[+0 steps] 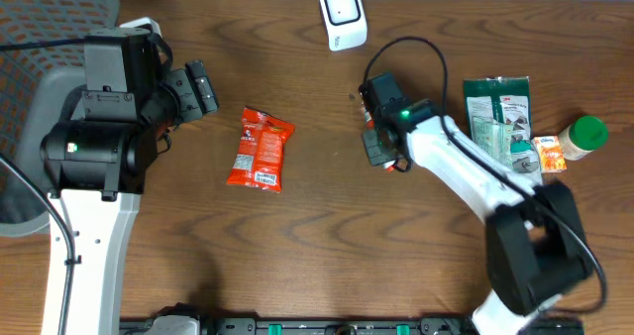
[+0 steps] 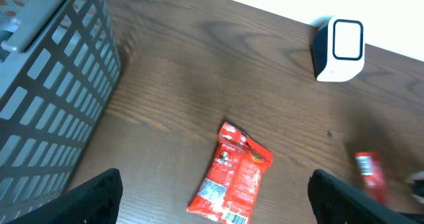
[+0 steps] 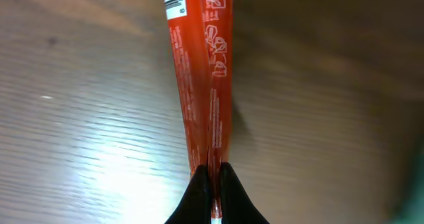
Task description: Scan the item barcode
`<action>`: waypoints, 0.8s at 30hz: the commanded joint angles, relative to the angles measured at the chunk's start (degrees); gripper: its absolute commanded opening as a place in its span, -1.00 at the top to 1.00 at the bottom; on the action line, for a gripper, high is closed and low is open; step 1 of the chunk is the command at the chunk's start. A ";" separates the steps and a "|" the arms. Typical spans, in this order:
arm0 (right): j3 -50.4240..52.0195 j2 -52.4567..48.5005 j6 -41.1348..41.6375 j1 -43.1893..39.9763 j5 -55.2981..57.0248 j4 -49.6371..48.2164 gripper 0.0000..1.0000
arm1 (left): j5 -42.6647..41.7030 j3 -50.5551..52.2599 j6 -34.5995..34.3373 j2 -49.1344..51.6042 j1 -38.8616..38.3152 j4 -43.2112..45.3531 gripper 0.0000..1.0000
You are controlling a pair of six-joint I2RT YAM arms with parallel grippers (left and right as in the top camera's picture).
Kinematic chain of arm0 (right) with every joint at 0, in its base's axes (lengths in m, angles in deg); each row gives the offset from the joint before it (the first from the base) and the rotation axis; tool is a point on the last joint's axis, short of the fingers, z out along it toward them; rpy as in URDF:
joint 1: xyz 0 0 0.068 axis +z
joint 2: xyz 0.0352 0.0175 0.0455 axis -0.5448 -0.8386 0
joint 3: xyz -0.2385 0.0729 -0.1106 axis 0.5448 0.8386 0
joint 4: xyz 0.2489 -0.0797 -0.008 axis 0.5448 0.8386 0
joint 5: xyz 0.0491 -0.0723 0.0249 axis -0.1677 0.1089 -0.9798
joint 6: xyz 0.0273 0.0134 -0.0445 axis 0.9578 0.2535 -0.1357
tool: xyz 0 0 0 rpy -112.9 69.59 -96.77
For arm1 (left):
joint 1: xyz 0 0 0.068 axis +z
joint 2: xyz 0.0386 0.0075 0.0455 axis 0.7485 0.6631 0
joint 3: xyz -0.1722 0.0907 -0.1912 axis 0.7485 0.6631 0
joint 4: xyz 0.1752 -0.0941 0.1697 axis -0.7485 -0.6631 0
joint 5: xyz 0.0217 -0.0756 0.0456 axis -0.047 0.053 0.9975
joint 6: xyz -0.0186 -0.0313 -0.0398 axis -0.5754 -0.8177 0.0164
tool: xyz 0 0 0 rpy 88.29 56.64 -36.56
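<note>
Near the middle of the surface [image 1: 297,256], not far from the white scanner [image 1: 343,16], we see the right gripper [image 3: 212,176] pressed together on one end of a slim red sachet [image 3: 202,78], pinching it by a thin seam. The left gripper [image 1: 201,85] hangs spread and empty, well apart, beside a red snack packet [image 1: 261,150] lying flat. We judge the hold slight: the sachet could slip out or twist on the way to the scanner, turning its barcode [image 3: 173,2] away from the window. That barcode is cut off at the top of the right wrist view, and from overhead the gripper covers most of the sachet, so we cannot tell whether it touches the wood
</note>
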 commanded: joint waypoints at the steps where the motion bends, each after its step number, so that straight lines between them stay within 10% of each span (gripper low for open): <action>1: 0.22 2.51 1.07 3.48 18.14 2.71 0.98 | 0.50 -0.26 -0.09 0.11 0.20 0.00 -0.79; 11: 1.40 -4.85 10.32 11.61 41.33 5.64 0.98 | 0.48 -0.26 -0.09 0.11 0.20 0.02 -0.79; 24: 1.40 -17.07 11.54 15.10 45.24 2.95 0.98 | 0.48 -0.26 -0.09 0.11 0.20 0.00 -0.80</action>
